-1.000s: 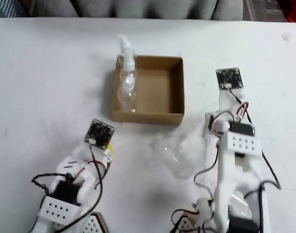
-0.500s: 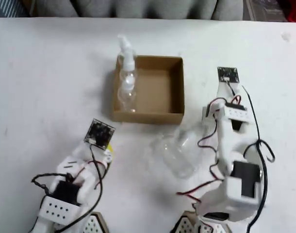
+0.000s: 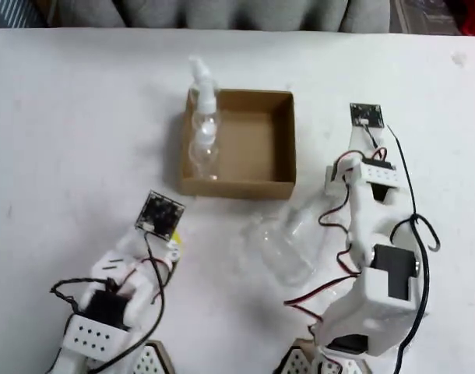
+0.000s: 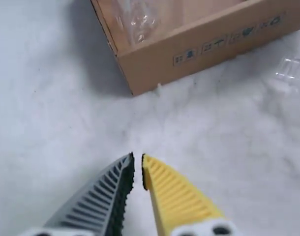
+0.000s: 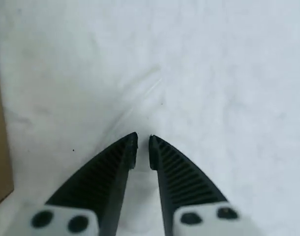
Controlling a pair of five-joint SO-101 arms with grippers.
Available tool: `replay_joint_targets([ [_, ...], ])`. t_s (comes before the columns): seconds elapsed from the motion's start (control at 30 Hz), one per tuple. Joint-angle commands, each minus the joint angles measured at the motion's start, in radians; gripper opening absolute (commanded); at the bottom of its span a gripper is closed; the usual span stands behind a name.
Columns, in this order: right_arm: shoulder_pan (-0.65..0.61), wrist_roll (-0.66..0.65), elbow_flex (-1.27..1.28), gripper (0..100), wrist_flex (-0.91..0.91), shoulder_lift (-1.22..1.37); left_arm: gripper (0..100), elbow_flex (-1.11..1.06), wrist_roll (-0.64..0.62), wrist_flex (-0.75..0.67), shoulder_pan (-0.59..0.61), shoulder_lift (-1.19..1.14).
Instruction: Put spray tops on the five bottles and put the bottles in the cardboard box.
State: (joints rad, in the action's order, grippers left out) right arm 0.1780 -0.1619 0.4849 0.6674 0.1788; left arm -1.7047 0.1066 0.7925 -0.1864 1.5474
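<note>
Cardboard box point(image 3: 237, 188), one, spray top point(image 3: 198, 75), one, left claw point(image 4: 137, 164), right claw point(image 5: 143, 146)

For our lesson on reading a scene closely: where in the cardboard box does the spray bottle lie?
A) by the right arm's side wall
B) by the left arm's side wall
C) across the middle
B: the high view shows the spray bottle against the cardboard box wall nearest the left arm.
</note>
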Motion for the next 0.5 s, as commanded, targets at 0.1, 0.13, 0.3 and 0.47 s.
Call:
replay_joint_targets([
  [0.1, 0.051, 0.008, -0.127, 1.6, 0.148, -0.073, 2, 0.005, 0.009, 0.008, -0.001, 0.019],
  [0.13, 0.053, 0.008, -0.155, 1.6, 0.197, -0.085, 2, 0.005, 0.009, 0.008, -0.001, 0.019],
  [0.3, 0.053, 0.006, -0.247, 1.6, 0.406, -0.153, 2, 0.005, 0.009, 0.008, -0.001, 0.019],
  [0.47, 0.053, 0.008, -0.249, 1.6, 0.53, -0.255, 2, 0.005, 0.012, 0.008, -0.001, 0.019],
])
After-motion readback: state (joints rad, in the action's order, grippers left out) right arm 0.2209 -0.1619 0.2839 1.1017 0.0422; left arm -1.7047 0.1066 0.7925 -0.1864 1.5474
